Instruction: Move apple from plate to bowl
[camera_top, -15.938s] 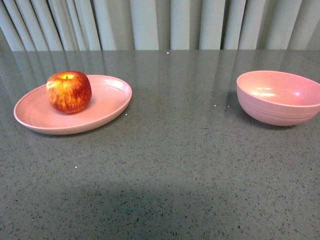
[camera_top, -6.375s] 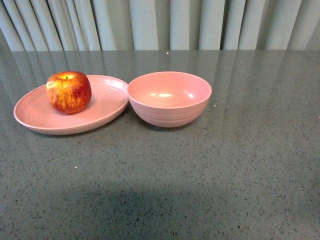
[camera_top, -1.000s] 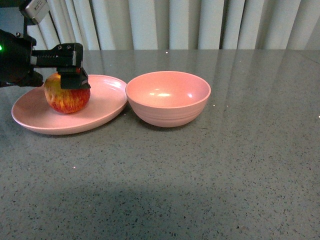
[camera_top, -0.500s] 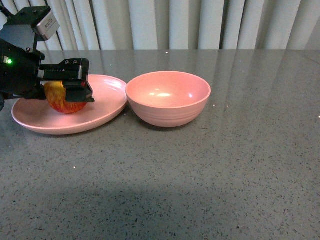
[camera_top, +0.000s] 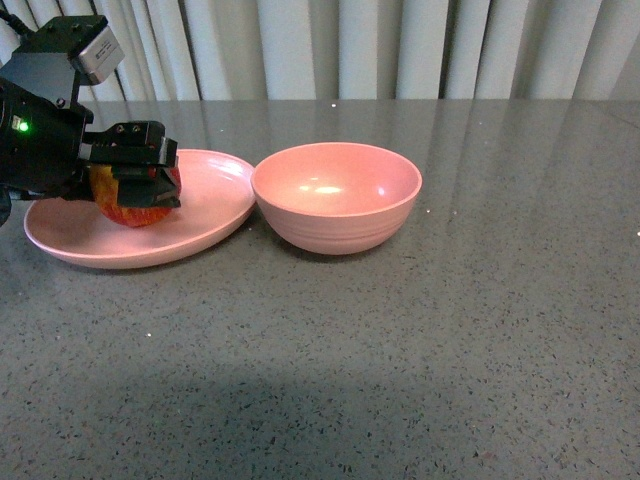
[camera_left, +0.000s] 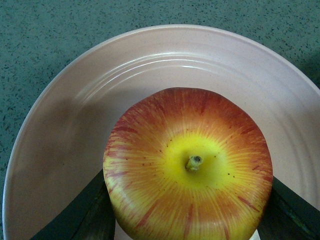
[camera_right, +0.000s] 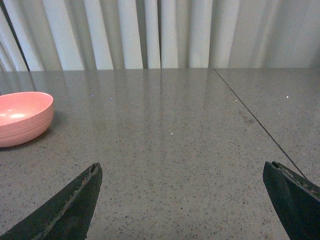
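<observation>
apple (camera_top: 132, 214) on plate (camera_top: 215, 195), at left; bowl (camera_top: 336, 195) just right of plate.

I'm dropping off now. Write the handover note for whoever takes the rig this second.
Left claw: closed on the apple, one finger on each side.
Right claw: open, empty, over the bare table.
The apple sits on the plate, not yet lifted. The bowl stands empty right beside the plate.
Done: the reach and grasp.
Left: lift the apple, carry it over the bowl, release.
</observation>
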